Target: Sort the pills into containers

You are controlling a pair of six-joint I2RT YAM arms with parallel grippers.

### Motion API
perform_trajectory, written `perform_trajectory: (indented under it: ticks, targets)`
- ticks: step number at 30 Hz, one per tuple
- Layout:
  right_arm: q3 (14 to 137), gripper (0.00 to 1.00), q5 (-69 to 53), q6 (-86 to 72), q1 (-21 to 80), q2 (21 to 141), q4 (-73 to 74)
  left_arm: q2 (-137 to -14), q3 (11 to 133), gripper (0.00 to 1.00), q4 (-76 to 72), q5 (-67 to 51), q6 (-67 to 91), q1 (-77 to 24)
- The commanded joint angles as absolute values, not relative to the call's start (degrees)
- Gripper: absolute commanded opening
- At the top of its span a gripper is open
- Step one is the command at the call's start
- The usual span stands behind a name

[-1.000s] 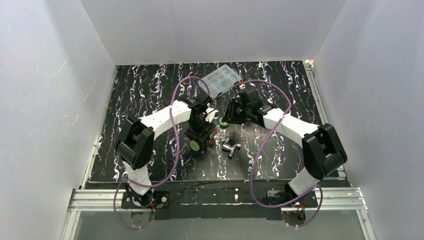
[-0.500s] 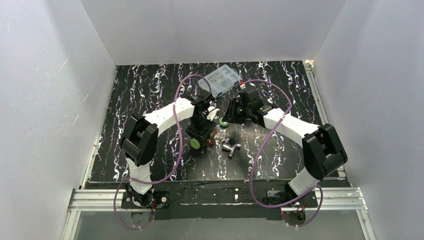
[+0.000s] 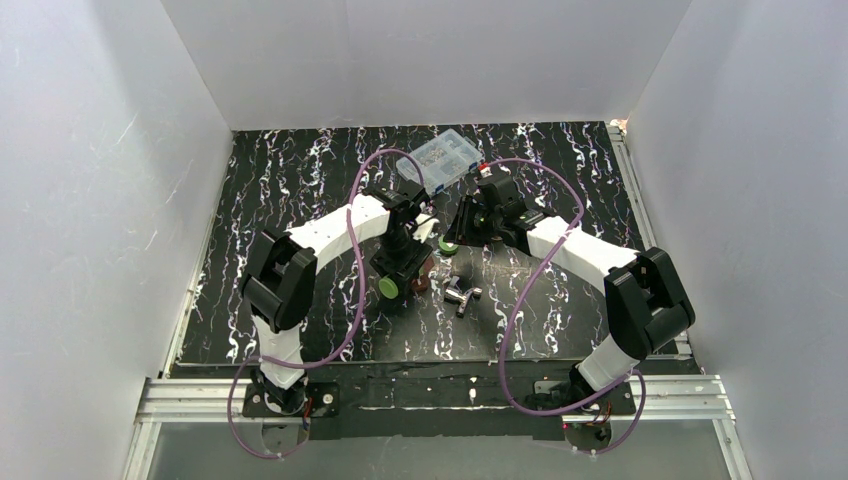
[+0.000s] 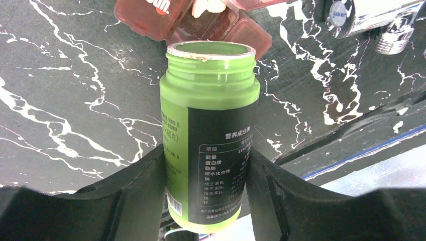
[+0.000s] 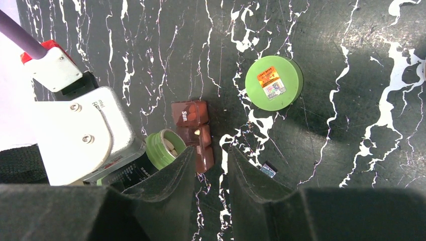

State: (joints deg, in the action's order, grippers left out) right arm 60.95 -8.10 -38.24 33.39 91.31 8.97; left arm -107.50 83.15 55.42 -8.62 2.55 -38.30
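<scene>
Near the middle of the black, white-veined table [image 3: 280,200], the left pincer [image 4: 206,158] is pinching the green bottle [image 4: 211,125] across its dark-labelled body, one finger on each side. The bottle has no cap on it and is held tilted, its open mouth pointing toward the red pill organizer [image 4: 150,15] that lies on the table just beyond it. Whether the rim touches the organizer I cannot tell. From the right wrist view, a few pale pills [image 5: 170,146] show inside the bottle's mouth, and at least two pale pills sit in an open compartment of the organizer next to the lid marked "Sun".

The green cap [image 5: 274,83] lies flat on the table, apart from the bottle, with a small orange sticker on its top. The right pincer [image 5: 210,153] hangs above the organizer's end with its fingers partly spread, and only the table and part of the organizer show between them. It holds nothing.

A shiny metal fitting [image 4: 374,20] lies on the table just to one side of the organizer. Farther back, a clear plastic compartment box [image 3: 445,158] rests near the rear of the table.
</scene>
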Motion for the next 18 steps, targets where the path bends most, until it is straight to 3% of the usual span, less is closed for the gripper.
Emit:
perform_trajectory:
  ticks: [1, 18]
  targets:
    - [60.47, 0.37, -8.46, -38.46, 33.13, 89.41, 7.30, -107.21, 85.34, 0.00, 57.44, -8.35, 1.93, -38.67]
    - [60.41, 0.37, -8.58, -38.43, 33.13, 89.43, 7.14, -107.96, 85.07, 0.00, 58.15, -8.64, 2.19, -38.83]
